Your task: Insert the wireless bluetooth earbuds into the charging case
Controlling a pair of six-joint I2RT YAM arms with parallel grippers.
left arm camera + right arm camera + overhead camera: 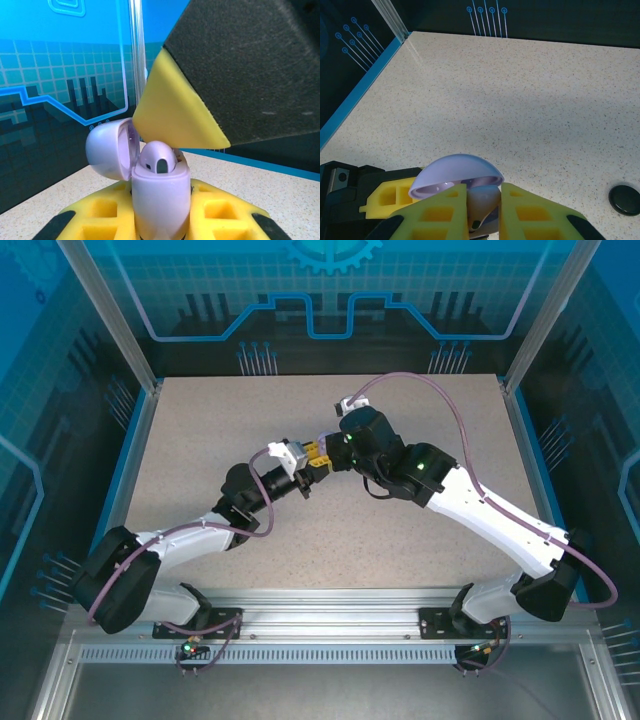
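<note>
Hands meet above the desk (520, 100): the left hand (160, 225) clamps the lilac charging case (161, 200), lid (111, 150) swung open, mouth facing the right hand (483, 215), which pinches the lilac earbud (158, 159) already half-sunk in that mouth. Remaining push appears to run along the case's long axis, toward the left hand.

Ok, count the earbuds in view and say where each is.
1. A lilac earbud sits at the mouth of the open lilac charging case, between the fingers of the right gripper. A second one could be hidden inside the case.
</note>
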